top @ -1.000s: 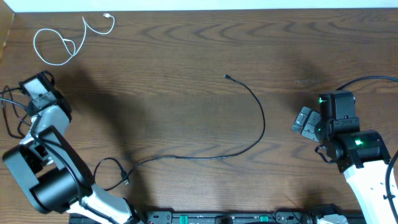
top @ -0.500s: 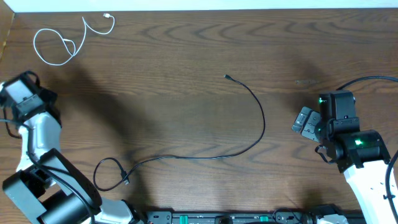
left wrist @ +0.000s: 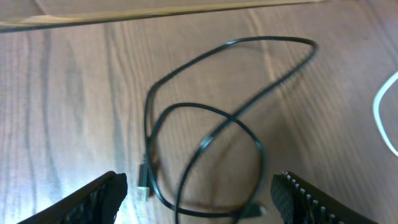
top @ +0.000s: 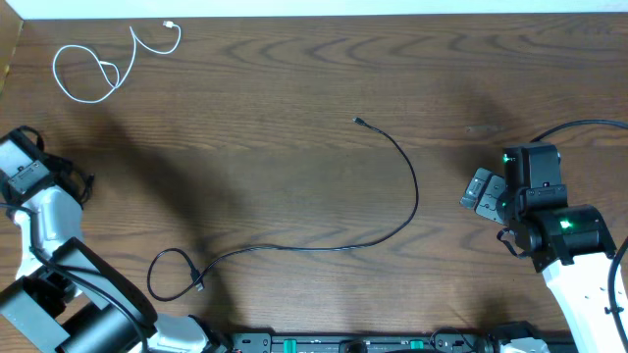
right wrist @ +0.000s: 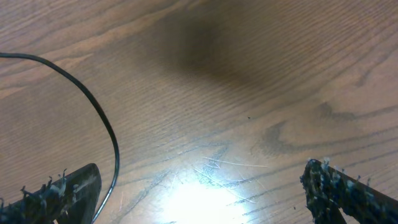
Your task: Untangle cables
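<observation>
A long black cable (top: 412, 211) curves across the table's middle and ends in a small loop (top: 169, 277) near the front left. A white cable (top: 95, 71) lies coiled at the back left. My left gripper (top: 22, 159) is at the table's far left edge, open. In the left wrist view it (left wrist: 202, 199) hovers over a second black cable (left wrist: 208, 134) that lies in overlapping loops, with a connector (left wrist: 144, 180) near the left finger. My right gripper (top: 479, 191) is open and empty at the right. The long black cable (right wrist: 102, 118) passes its left finger (right wrist: 199, 199).
The table's left edge (left wrist: 155, 14) runs close behind the looped cable. A bit of the white cable (left wrist: 382, 115) shows at the right of the left wrist view. The right arm's own black lead (top: 579, 125) arcs over the table's right side.
My left arm has swung left and toward the front, to the table's left edge. The right arm and the cables on the table have not moved.
</observation>
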### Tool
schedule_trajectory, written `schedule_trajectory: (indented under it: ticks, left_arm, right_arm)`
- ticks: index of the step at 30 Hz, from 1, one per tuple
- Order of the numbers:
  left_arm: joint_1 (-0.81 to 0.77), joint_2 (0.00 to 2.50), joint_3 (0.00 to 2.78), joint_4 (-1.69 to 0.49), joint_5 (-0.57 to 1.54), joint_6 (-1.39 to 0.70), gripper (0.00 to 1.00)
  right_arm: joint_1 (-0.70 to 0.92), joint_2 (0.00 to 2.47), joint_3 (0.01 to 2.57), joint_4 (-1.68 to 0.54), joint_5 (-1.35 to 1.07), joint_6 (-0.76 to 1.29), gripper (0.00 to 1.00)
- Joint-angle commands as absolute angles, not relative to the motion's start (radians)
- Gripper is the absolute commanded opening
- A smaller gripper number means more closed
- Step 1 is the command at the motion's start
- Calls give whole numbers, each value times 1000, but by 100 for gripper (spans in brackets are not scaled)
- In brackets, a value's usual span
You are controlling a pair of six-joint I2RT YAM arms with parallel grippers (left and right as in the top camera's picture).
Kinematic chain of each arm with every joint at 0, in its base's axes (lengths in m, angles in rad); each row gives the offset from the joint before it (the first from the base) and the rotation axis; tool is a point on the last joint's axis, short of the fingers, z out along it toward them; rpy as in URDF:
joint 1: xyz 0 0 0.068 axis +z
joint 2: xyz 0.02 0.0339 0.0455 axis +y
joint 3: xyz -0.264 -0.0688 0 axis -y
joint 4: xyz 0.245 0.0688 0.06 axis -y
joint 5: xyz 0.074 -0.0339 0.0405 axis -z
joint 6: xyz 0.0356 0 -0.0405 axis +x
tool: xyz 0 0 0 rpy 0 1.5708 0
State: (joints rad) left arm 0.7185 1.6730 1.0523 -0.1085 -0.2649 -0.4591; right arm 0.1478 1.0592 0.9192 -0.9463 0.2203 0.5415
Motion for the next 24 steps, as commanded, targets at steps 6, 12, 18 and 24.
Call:
schedule_trajectory:
  ticks: [6, 12, 18, 24]
  left_arm:
    - [751, 1801, 1055, -91, -250, -355, 77]
    - [751, 1865, 1055, -53, -190, -307, 51]
    - [752, 1866, 1058, -41, -274, -307, 43]
    - [752, 1865, 1058, -66, -545, -305, 43]
  right_arm:
    - [141, 1053, 921, -947, 229, 553, 99]
    - [141, 1053, 921, -947, 229, 553, 99]
    - [141, 1053, 921, -947, 229, 553, 99]
    - [141, 1053, 921, -947, 229, 553, 99]
